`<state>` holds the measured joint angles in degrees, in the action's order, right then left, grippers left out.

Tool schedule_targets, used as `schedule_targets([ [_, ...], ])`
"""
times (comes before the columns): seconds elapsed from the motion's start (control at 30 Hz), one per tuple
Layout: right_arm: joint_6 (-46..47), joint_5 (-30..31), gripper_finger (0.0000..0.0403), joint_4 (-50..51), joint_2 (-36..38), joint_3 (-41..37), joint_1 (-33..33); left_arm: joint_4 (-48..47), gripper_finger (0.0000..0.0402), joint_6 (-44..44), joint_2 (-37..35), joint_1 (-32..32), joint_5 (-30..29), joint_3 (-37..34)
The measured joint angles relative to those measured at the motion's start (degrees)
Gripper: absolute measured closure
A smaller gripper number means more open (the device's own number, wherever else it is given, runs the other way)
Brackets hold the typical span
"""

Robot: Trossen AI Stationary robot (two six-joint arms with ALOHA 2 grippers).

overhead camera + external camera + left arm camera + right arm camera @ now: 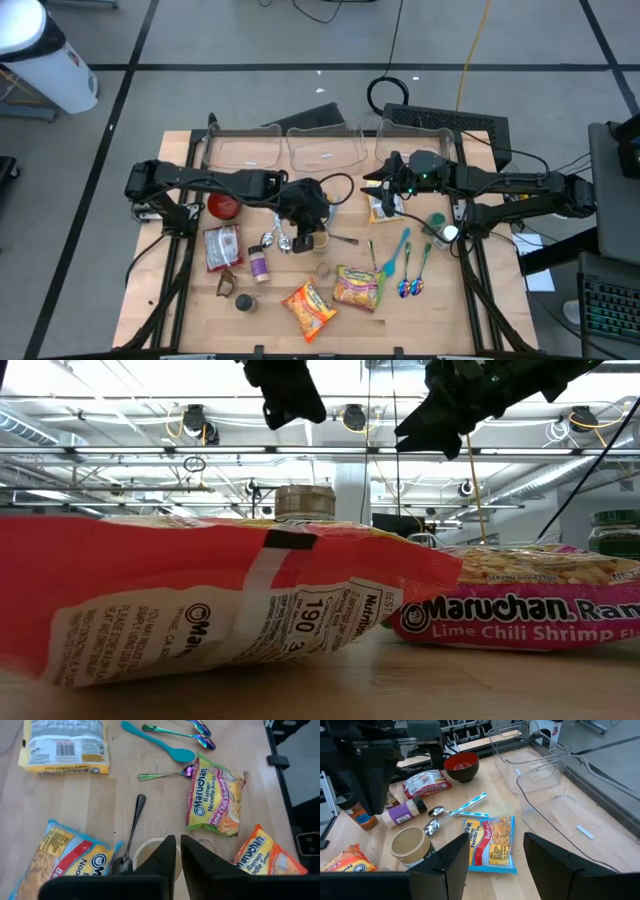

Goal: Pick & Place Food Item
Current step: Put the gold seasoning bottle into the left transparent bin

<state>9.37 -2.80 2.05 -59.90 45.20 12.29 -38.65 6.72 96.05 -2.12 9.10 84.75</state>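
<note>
While no food item has yet left the bench (75,800), the step in hand looks like the approach before a pick. The right hand (496,840) hangs in the air above a yellow noodle packet (383,208), its fingers a moderate way apart and holding nothing. The blue-edged beef packet (490,842) lies flat farther on, in line with the gap. The left hand (178,842) is pinched to a thin slit with nothing in it, poised over a lidded jar (410,845) beside that beef packet. Which packet is meant I cannot tell. If it is the yellow one, the next move calls for the right hand to drop straight down, close across the packet's narrow width and carry it towards the clear tubs (325,150) at the bench's far edge. I count five packets: the yellow, the beef, a lime chili shrimp packet (215,800), an orange packet (265,857) and a red-and-white packet (425,782). Seven spoons show: one teal spoon (157,741), three iridescent spoons (200,740), one dark spoon (132,830) and two silver spoons (437,812). There are three tubs as far as I can make out, one tan-lidded jar, and one red bowl (462,766).
</note>
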Motion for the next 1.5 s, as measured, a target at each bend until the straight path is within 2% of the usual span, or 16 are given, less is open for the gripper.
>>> schedule_targets([
  [0.1,0.0,-0.01,0.0221,0.0,0.0,0.01,0.0,-0.21,0.0318,0.99,0.03,0.51,-0.01,0.0],
  [0.43,-1.6,0.31,0.022,0.34,0.0,-0.01,0.47,-0.44,0.0113,2.39,0.06,0.97,0.18,0.0],
  [0.63,-1.6,4.47,0.022,1.11,0.0,-0.17,1.62,-0.76,0.0038,1.14,1.58,0.29,-2.86,0.0],
  [0.8,0.97,4.3,0.022,-0.15,0.04,-3.25,2.38,-1.15,0.0015,1.08,5.72,-1.02,-1.16,0.0],
  [0.97,6.23,4.28,0.022,-1.83,0.02,-7.24,2.36,-1.1,0.0019,1.06,7.01,-1.95,-1.14,-0.02],
  [1.23,12.15,4.1,0.022,-9.96,0.02,-13.35,2.34,-0.93,0.0023,-2.55,7.19,-3.21,-5.11,-0.02],
  [1.37,12.44,4.06,0.022,-10.89,0.02,-13.72,2.34,-1.59,0.0021,-3.11,7.73,-3.76,-5.3,-0.07],
  [1.5,12.31,4.06,0.022,-10.91,0.02,-13.72,2.34,-1.49,0.002,-4.54,8.15,-4.04,-8.14,0.0],
])
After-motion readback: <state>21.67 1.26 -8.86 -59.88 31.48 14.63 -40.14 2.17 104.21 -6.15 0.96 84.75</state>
